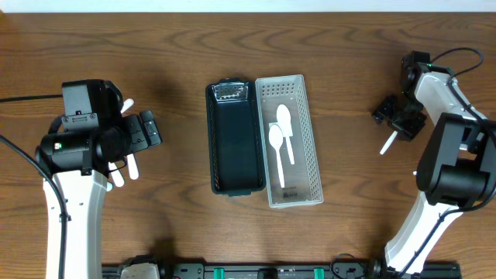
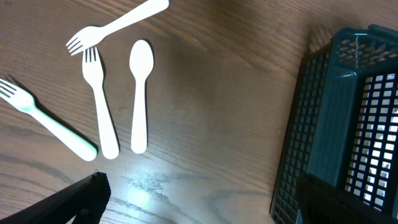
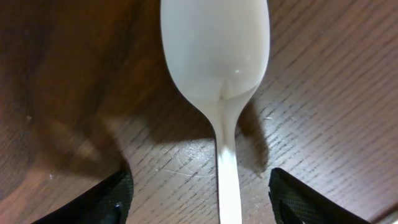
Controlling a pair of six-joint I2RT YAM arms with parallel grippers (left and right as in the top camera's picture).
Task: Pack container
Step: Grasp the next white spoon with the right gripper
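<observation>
your right claw is spread wide, one finger on each side of the spoon and neither touching it, so nothing is pinched yet. in the wrist view the spoon seems to lie on the table with its long axis running 12 to 6. the bowl is at 12 and the handle runs down between the fingers, a touch closer to the 3 o'clock one. from overhead the claw covers the bowl and the handle pokes out toward 7 o'clock, so the spoon's bowl points to about 1.

the white basket sits at 9 o'clock of that claw, well apart, with its long axis 12 to 6. two spoons lie roughly along it inside. i'd judge your next move is to close on the handle, and the spoon will want a small turn to lie along the basket. the right arm is clearly the nearer one.

your left claw is also spread and empty above loose forks and a spare spoon, with the black basket at its 3 o'clock.
</observation>
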